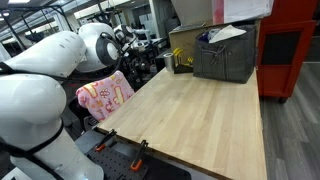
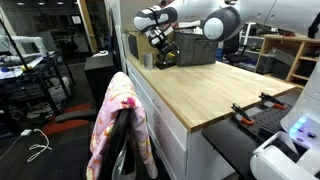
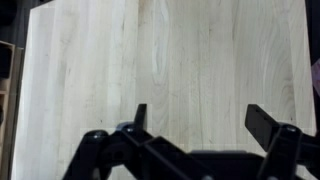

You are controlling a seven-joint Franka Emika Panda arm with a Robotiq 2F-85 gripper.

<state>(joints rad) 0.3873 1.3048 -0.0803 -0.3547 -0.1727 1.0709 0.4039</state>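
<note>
My gripper (image 3: 200,118) is open, its two black fingers spread wide with only bare wood between them. In the wrist view it hovers above the light wooden tabletop (image 3: 160,60) and nothing lies under it. In the second exterior view the gripper (image 2: 160,42) (image 1: 128,42) hangs over the far end of the table, close to a dark grey bin (image 1: 225,57) (image 2: 193,50). It touches nothing.
A pink patterned cloth (image 2: 119,125) (image 1: 105,96) hangs over a chair back beside the table. Clamps (image 1: 125,150) (image 2: 258,103) grip the table's edge. A cardboard box (image 1: 190,38) and papers (image 1: 225,34) sit by the bin. A red cabinet (image 1: 290,40) stands beyond.
</note>
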